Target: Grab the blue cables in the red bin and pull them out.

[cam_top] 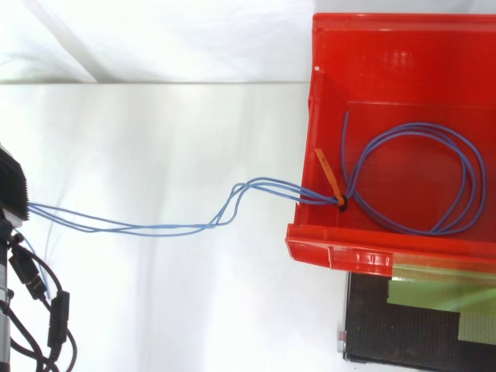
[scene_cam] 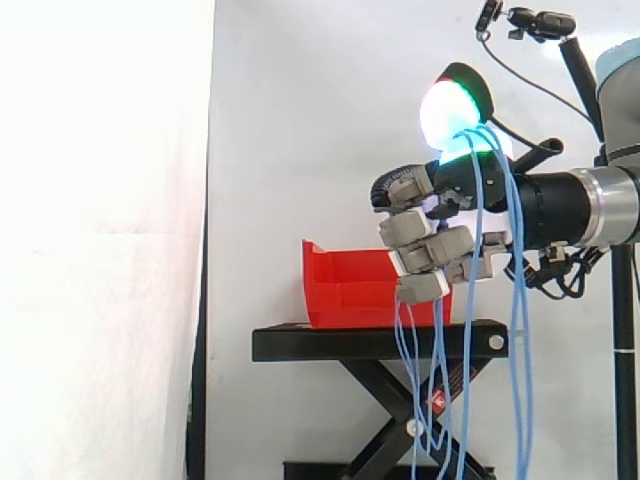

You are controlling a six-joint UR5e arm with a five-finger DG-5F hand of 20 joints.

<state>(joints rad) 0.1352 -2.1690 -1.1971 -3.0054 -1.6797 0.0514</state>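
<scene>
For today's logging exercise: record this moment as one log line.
hand: shut on blue cables | position: outside red bin | cables: partly in bin

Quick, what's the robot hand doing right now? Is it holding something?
Hand: shut, fingers curled round the blue cables.

Black stand (scene_cam: 330,342) (scissor-legged) carries the red bin (scene_cam: 340,288) on its top
</scene>
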